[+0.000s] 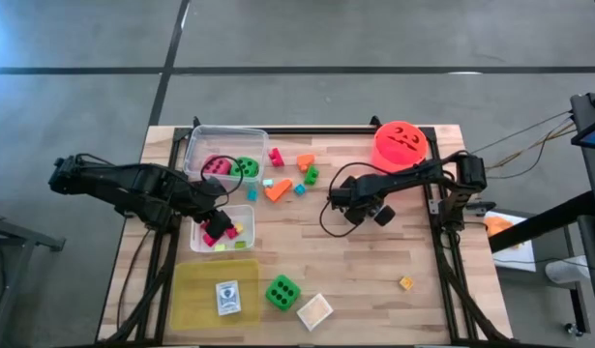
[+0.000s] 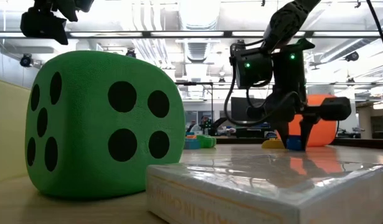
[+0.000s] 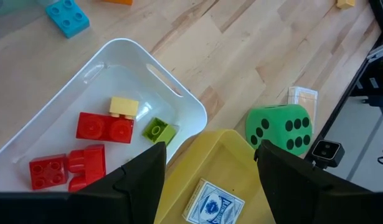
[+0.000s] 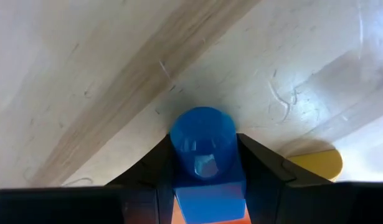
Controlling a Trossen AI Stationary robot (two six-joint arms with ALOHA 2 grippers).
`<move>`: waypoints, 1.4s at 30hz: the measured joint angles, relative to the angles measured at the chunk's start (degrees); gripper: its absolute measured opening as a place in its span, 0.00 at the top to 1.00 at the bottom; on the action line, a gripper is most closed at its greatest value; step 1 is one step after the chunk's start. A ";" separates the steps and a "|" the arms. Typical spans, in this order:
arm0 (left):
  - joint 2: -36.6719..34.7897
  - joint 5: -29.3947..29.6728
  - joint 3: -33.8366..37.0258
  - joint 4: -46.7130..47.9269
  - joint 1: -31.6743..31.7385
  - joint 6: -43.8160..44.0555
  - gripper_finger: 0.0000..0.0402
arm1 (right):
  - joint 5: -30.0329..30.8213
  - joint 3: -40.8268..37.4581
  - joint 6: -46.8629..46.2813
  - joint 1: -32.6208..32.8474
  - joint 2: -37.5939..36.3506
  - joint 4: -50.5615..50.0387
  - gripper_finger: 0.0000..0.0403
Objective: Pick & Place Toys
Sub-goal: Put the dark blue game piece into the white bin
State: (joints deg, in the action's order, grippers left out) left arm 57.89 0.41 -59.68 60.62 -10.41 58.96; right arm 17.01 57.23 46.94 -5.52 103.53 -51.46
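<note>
My right gripper (image 4: pixel 203 163) is shut on a small blue block (image 4: pixel 202 146) down at the tabletop, right of the centre toy cluster (image 1: pixel 338 201). A yellow piece (image 4: pixel 316 163) lies on the wood beside it. My left gripper (image 3: pixel 210 180) hangs open above a white tub (image 3: pixel 179 93) holding red (image 3: pixel 98 127), yellow and green blocks. Orange, pink, green and blue blocks (image 1: pixel 278 188) lie at the table's middle far side. One green die (image 1: pixel 282 291) rests on the table near the front. A pink die (image 1: pixel 217 166) and a green die (image 1: pixel 245 167) sit in a clear tub. My right gripper pinches the blue block by two opposite sides (image 4: pixel 179 180), one finger (image 4: pixel 260 168) on each. The fingers come from above, pointing steeply down. The block's round blue end (image 4: pixel 202 134) faces the tabletop; in the low view the block (image 2: pixel 294 143) sits at table level.
A red-orange bucket (image 1: pixel 401 145) stands at the far right behind my right arm. A yellow tray (image 1: pixel 205 295) at the near left holds a card pack (image 1: pixel 227 296). A white box (image 1: pixel 314 311) lies near the front edge, and a small yellow block (image 1: pixel 405 283) lies at the near right.
</note>
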 joint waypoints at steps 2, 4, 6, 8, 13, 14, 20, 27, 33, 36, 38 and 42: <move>0.00 0.02 0.00 0.02 0.00 0.00 0.40 | -0.04 0.01 -2.47 0.19 -0.09 -0.01 0.68; 0.00 0.01 0.00 0.02 0.00 0.00 0.40 | -1.66 0.33 -5.33 0.15 -0.34 -0.45 0.68; 0.00 0.01 0.00 0.02 0.00 -0.02 0.40 | -4.79 0.76 -8.56 0.11 -0.93 -0.52 0.68; 0.00 0.02 0.00 0.02 0.00 -0.08 0.40 | -9.34 1.28 -11.99 0.19 -2.02 -0.35 0.68; 0.00 0.04 0.00 0.02 0.00 -0.44 0.40 | -21.02 2.70 -21.56 0.21 -5.92 -0.26 0.68; 0.00 0.06 0.00 0.02 0.00 -0.44 0.40 | -22.98 3.13 -23.93 0.22 -6.79 -0.11 0.68; -0.01 2.95 0.17 -5.95 0.00 3.57 0.40 | -27.18 5.38 -38.51 1.08 -12.66 5.13 0.68; 0.65 7.22 7.55 -37.81 0.08 12.87 0.40 | -20.15 9.38 -52.49 4.15 -17.38 20.50 0.68; 1.14 10.92 15.65 -63.64 0.11 12.16 0.40 | -19.93 13.46 -60.40 5.15 -20.30 35.50 0.68; 1.11 12.78 18.98 -72.89 0.10 11.12 0.40 | -19.99 15.71 -63.72 5.15 -21.32 41.27 0.68; 1.43 14.02 21.09 -81.11 0.09 11.08 0.40 | -20.04 17.04 -64.59 5.15 -21.39 43.98 0.68; 2.39 16.08 24.98 -96.77 0.13 11.14 0.40 | -20.30 20.08 -63.92 5.18 -20.34 47.60 0.68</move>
State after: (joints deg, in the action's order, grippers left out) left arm 60.28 16.49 -34.70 -36.15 -10.28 70.10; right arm -3.29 77.31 -16.98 -0.34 83.18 -3.87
